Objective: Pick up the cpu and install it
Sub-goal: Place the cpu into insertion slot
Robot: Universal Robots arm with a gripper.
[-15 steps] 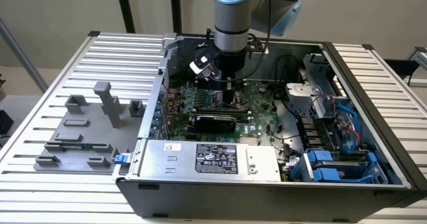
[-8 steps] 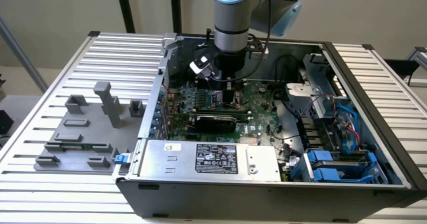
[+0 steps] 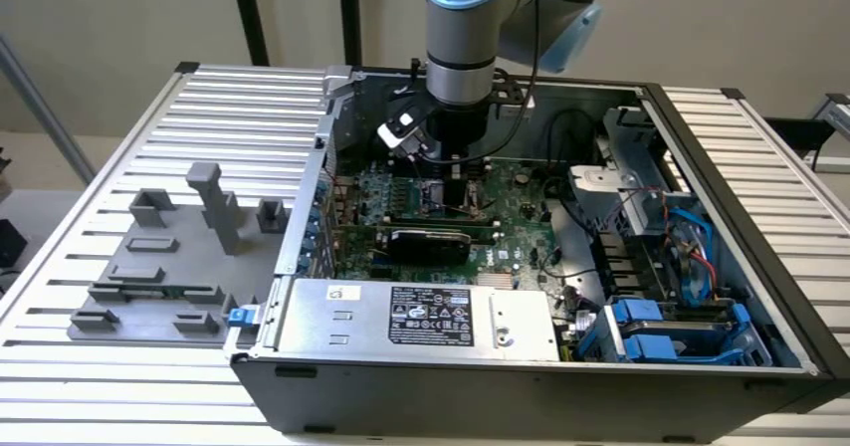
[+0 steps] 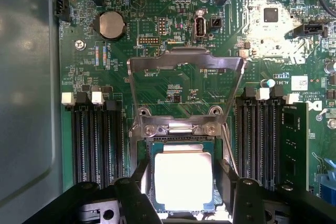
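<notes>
The cpu (image 4: 182, 181), a silvery square plate with a thin green rim, lies flat inside the dark socket (image 4: 178, 128) on the green motherboard (image 4: 173, 85). The socket's metal load frame (image 4: 186, 61) is swung up and open behind it. My gripper (image 4: 184, 176) hangs straight over the cpu, its black fingers (image 4: 140, 174) standing on either side of the chip with a narrow dark gap at the edges, so it is open. In the exterior view the gripper (image 3: 449, 182) reaches down into the computer case over the motherboard (image 3: 519, 217), hiding the cpu there.
Black memory slots (image 4: 97, 140) flank the socket, with a memory stick (image 4: 294, 145) seated on one side. A coin battery (image 4: 111, 24) lies beyond. The case holds a power supply (image 3: 425, 317) and blue drive bays (image 3: 664, 332). Grey fixture blocks (image 3: 173, 257) stand on the table at the exterior view's left.
</notes>
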